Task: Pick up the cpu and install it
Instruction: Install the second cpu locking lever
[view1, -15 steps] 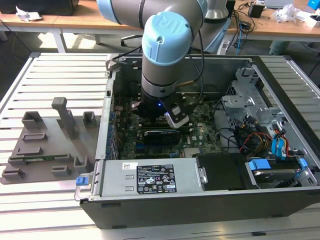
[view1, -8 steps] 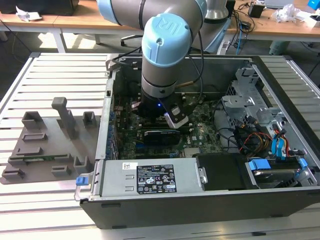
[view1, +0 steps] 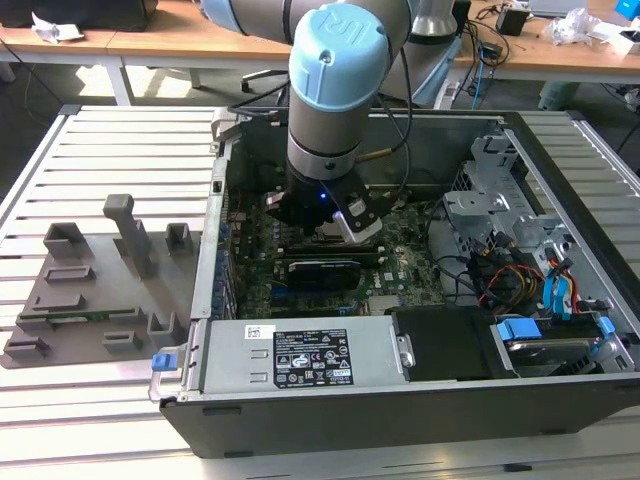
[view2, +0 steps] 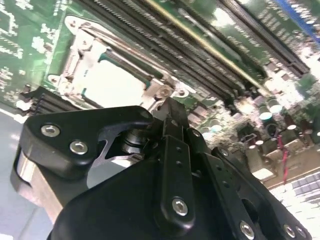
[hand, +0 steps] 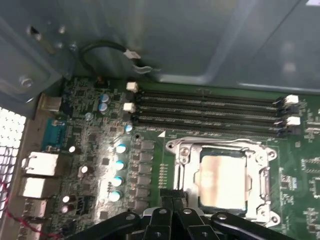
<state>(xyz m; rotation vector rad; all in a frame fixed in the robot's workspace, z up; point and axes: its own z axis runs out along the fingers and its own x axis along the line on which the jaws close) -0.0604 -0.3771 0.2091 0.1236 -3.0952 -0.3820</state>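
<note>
Lowered into the open computer case (view1: 560, 200), the gripper (view1: 325, 222) hangs just above the green motherboard (view1: 400, 270), near the case's far wall in the exterior view. In the second wrist view its black fingers (view2: 172, 130) are drawn together with nothing between them, their tips poised just beside the socket frame (view2: 75, 55). The cpu (hand: 222, 181) already lies flat inside that metal socket frame (hand: 260, 155), its silvery top showing through the frame's square window; in the second wrist view the same pale square (view2: 115, 82) sits seated in the bracket, apart from the fingertips. Four long memory slots (hand: 210, 107) run alongside the socket, between it and the case wall. The case itself stands on a slatted counter (view1: 110, 150), and at the exterior view's left a grey parts tray (view1: 90, 290) rests on the counter beside the case.
</note>
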